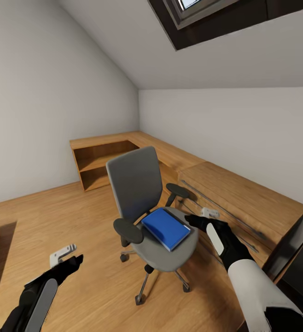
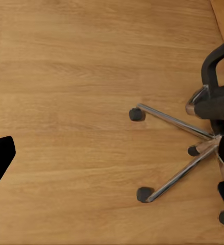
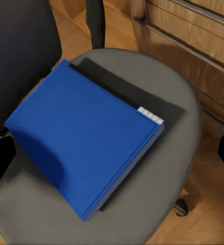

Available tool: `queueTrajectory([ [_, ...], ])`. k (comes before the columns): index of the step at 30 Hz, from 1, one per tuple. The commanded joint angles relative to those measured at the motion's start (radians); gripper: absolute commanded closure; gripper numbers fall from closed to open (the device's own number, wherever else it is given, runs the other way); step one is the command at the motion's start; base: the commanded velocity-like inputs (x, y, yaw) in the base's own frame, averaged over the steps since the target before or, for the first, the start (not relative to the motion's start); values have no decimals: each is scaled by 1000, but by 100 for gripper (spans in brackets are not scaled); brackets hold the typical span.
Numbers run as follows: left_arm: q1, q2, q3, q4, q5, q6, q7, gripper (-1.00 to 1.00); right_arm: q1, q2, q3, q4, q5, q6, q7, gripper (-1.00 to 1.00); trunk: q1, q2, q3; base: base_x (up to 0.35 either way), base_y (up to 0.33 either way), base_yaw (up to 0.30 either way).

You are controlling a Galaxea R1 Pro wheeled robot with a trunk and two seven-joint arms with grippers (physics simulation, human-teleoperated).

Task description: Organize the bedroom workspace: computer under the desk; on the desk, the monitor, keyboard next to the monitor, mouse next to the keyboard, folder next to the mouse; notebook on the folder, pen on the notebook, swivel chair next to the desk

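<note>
The blue folder (image 1: 166, 228) is seen lying flat on the grey seat of the swivel chair (image 1: 137, 184) at the centre of the head view, one corner turned toward the right pincer (image 1: 198, 220), which is held just beside the seat's right edge with its jaws apart and nothing between them. It is judged to be light, stiff and smooth-covered, so it is best taken by the spine or the near edge, pinched across its thickness where the corner nears the seat's rim. The left pincer (image 1: 73, 262) is held over the wooden floor at lower left; whether its jaws are apart cannot be told.
</note>
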Motion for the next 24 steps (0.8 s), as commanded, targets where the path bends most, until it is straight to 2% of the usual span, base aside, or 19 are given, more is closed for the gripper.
queueTrajectory([
  [1,-6,0,7,-9,23,21,7,-100,-1,0,-10,4,-18,0,-2,-100,4,-8,-4,0,0,0],
  [4,-20,-1,25,-26,50,61,6,-100,-3,2,-23,23,-36,-18,1,-100,15,-29,-14,0,0,0],
  [7,-26,-1,34,-32,59,79,6,-100,-2,9,-26,35,-41,-30,2,-100,27,-50,-23,0,0,0],
  [12,-29,4,40,-34,37,86,5,-100,-1,13,-26,44,-43,-35,2,-100,46,-85,-39,0,0,0],
  [18,-29,-1,39,-25,32,84,8,-100,-1,15,-24,37,-44,-37,2,-100,69,-127,-58,0,0,0],
  [20,-29,-5,39,9,30,84,9,-100,-1,14,-25,29,-45,-36,2,-100,77,-141,-64,0,0,0],
  [24,-29,-6,39,19,29,84,8,-100,-1,13,-25,27,-45,-36,1,-100,77,-141,-64,0,0,0],
])
